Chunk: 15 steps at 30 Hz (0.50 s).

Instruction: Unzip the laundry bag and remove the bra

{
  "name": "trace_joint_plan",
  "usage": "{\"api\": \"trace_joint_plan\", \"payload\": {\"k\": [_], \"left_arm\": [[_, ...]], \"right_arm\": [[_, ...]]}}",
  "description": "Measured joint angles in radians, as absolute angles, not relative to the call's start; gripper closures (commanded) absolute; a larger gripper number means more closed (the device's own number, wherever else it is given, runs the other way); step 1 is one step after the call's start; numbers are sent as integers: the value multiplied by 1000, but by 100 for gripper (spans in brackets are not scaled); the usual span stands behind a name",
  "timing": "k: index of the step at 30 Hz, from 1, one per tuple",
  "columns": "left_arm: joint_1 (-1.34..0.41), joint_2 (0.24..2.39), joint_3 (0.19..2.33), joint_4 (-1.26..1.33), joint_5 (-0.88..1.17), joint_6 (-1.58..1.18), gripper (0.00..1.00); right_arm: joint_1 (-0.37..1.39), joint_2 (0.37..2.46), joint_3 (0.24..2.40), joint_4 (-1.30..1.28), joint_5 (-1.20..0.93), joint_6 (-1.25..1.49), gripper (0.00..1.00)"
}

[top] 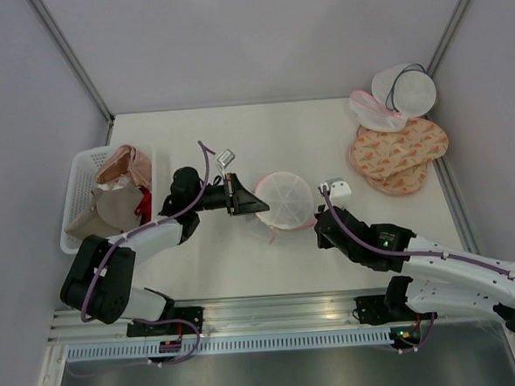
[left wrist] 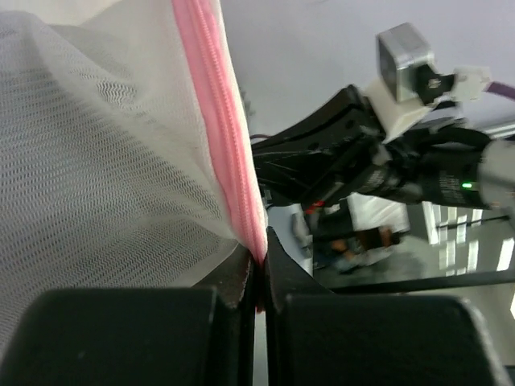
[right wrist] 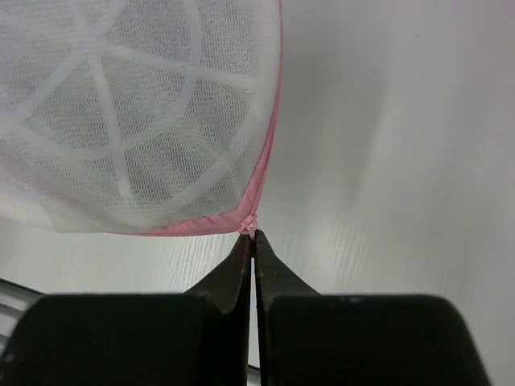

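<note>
Gripping the zipped laundry bag, left gripper clamps its trim, right gripper its zipper pull

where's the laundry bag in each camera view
top external: laundry bag at the centre of the picture.
left wrist: it fills the left side, above the fingers.
right wrist: upper left.
shared landmark: its pink zipper trim.

1. Round white mesh laundry bag with pink trim: fine, matt, see-through netting; stiffer white ribs.
2. Its pink zipper tape: woven cloth, faint sheen.
3. Pale surface: smooth, matt.
4. White slatted basket, nine o'clock: plastic.
5. Peach patterned bags, two o'clock: soft cloth.
</note>
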<state>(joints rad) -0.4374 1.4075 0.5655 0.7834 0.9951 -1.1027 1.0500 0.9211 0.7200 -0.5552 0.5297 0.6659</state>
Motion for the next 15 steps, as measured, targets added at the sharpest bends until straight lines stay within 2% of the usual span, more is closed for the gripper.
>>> {"api": "trace_joint_plan", "payload": {"k": [4,5,7,8,9,10,11,13,15], "left_arm": [[-437,1425,703,490,981,-897,97],[-437,1424,710,450,959,-867,75],[-436,1422,710,386,889,-817,59],[-434,1420,710,356,847,-797,35],[-430,1415,710,327,805,-772,26],[-427,1406,710,301,772,-761,19],[-426,1389,710,274,733,-752,8],[-423,1330,698,235,656,-743,0],[-422,1242,666,214,589,-743,0]], "right_arm": [[1050,918,720,-551,541,665,100],[1050,914,719,-547,540,665,100],[1050,904,712,-534,537,662,100],[1050,900,708,-530,535,661,100],[1050,899,704,-529,532,660,100],[1050,900,699,-526,528,659,100],[1050,903,696,-522,522,658,100],[1049,913,693,-511,508,657,99],[1049,922,692,-501,492,654,100]]}}
